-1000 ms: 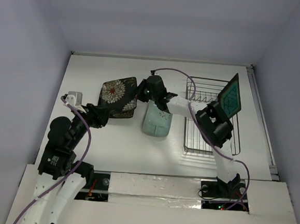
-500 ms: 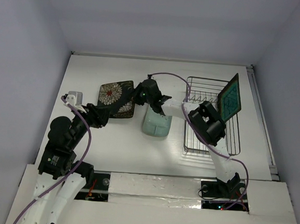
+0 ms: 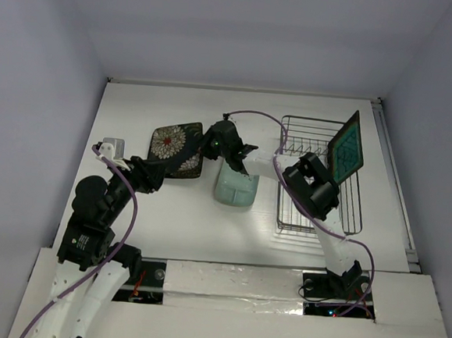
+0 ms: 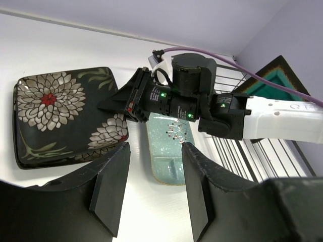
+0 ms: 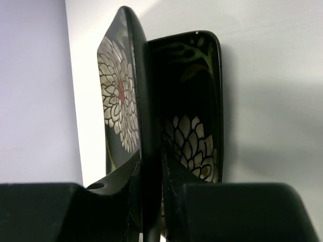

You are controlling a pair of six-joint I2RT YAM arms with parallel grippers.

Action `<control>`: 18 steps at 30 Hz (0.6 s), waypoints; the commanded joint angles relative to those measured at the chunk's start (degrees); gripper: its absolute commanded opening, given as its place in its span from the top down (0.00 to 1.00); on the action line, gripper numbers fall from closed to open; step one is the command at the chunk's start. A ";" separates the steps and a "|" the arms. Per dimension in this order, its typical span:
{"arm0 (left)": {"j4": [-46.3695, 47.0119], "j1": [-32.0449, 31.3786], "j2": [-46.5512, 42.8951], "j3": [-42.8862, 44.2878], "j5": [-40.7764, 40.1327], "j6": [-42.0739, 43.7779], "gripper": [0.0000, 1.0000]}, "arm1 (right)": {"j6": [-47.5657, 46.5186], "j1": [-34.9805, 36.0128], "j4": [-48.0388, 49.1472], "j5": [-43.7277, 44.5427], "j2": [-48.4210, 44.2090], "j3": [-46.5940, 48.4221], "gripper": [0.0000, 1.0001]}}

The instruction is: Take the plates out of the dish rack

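Here we look down on a white table (image 3: 128, 114), with two robot arms rising from the bottom edge of the overhead view. Just left of centre, the right gripper (image 3: 207, 145) is clenched on the rim of a tilted flower plate (image 5: 118, 96) — dark and square, with white petals around a red centre. In the right wrist view its fingers (image 5: 174, 176) pinch that plate edge-on at the bottom middle of the frame. The plate leans over a flat flower plate (image 5: 194, 96) of the same pattern, which lies on the table beneath it. We cannot tell whether the two plates touch.

In the overhead view a pale mint-green plate (image 3: 235, 187) lies flat at the centre, just right of the flower plates and below the right gripper. Right of centre sits the wire dish rack (image 3: 300, 218). A teal plate (image 3: 347, 147) with a dark rim stands upright, slightly tilted, at the rack's upper right end.

The left gripper (image 3: 149, 171) hangs near the lower left corner of the flower plates. In the left wrist view its jaws stand released — nothing lies between the two dark pads (image 4: 108, 189), and the flower plates, the right gripper and the mint-green plate show beyond them
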 commanded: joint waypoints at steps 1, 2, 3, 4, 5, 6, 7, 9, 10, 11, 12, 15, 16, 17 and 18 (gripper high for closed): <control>2.44 0.35 -0.55 -0.02 0.53 -0.28 0.58 | 3.01 1.15 9.30 0.04 -1.28 3.34 0.80; 2.35 0.35 -0.64 -0.02 0.61 -0.37 0.58 | 3.01 1.15 9.30 0.22 -1.10 3.25 0.77; 2.44 0.35 -0.64 -0.02 0.53 -0.37 0.58 | 3.01 1.15 9.22 0.22 -1.01 3.34 0.77; 2.44 0.35 -0.64 -0.02 0.53 -0.28 0.58 | 3.10 1.15 9.13 0.31 -0.93 3.42 0.76; 2.35 0.35 -0.73 -0.11 0.53 -0.37 0.58 | 3.10 1.15 9.04 0.31 -0.75 3.51 0.74; 2.44 0.35 -0.73 -0.02 0.53 -0.37 0.58 | 2.93 1.15 8.34 0.40 -0.84 3.51 0.71; 2.35 0.35 -0.82 -0.02 0.53 -0.37 0.58 | 2.49 1.15 7.55 0.48 -0.66 3.77 0.69; 2.35 0.35 -0.82 -0.02 0.53 -0.28 0.58 | 1.70 1.67 5.36 1.01 -0.75 4.30 0.63; 2.44 0.35 -0.82 -0.11 0.61 -0.37 0.58 | 0.82 1.67 4.30 1.19 -0.75 4.56 0.61; 2.44 0.35 -0.73 -0.02 0.53 -0.37 0.58 | 0.21 1.67 1.34 1.54 -0.75 5.70 0.55; 2.53 0.35 -0.82 -0.11 0.61 -0.28 0.58 | -0.58 1.67 -0.43 1.54 -0.75 6.49 0.51; 2.53 0.35 -0.90 -0.11 0.62 -0.37 0.58 | -3.66 2.20 -6.76 3.56 -0.31 9.65 0.38; 2.44 0.35 -0.99 -0.02 0.70 -0.37 0.58 | -5.23 2.20 -8.61 4.00 -0.22 10.62 0.35; 2.44 0.35 -0.99 -0.11 0.62 -0.28 0.58 | -6.03 2.20 -11.85 5.13 -0.14 11.67 0.30; 2.53 0.35 -1.08 -0.11 0.61 -0.37 0.58 | -7.00 2.20 -14.14 5.84 0.13 13.51 0.28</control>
